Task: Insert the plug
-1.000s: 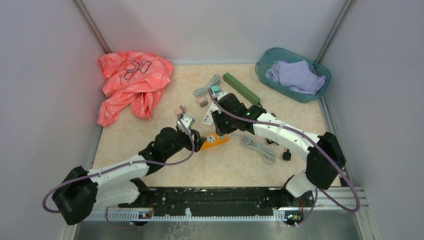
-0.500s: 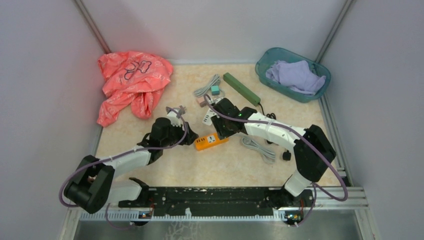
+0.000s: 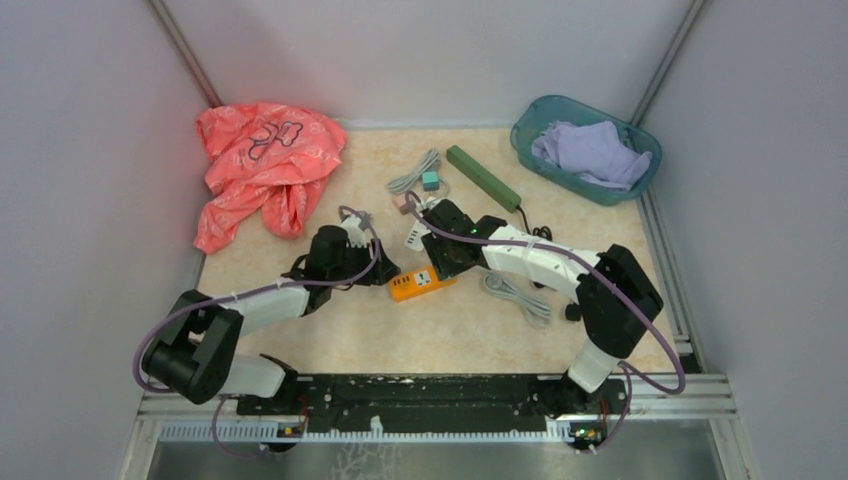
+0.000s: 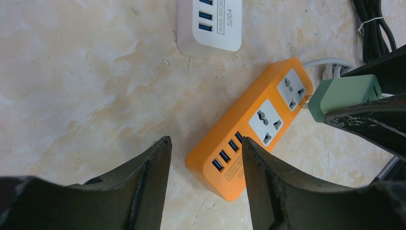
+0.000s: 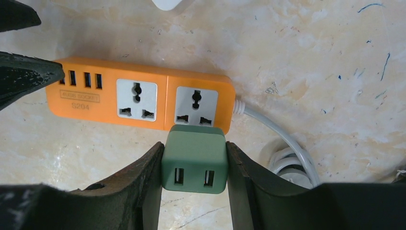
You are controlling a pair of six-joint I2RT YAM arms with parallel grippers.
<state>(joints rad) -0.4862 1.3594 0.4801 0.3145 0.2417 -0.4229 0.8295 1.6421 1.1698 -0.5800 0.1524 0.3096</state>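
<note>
Plug (image 5: pixel 194 158) (green adapter, two USB ports facing the right wrist cam) is clamped between the right gripper (image 5: pixel 195 149) fingers. It sits at the long edge of the orange power strip (image 5: pixel 139 98), beside the cord-end socket, not inserted. Strip label reads "S204". Left gripper (image 4: pixel 206 143) is spread wide and empty, straddling the strip's USB end. White USB block (image 4: pixel 210 26) nearby is also marked "S204".

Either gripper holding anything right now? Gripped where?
Right gripper holds the green plug, fingers pressed on its two opposite side faces. Left gripper is open, holding nothing, near the orange power strip.
</note>
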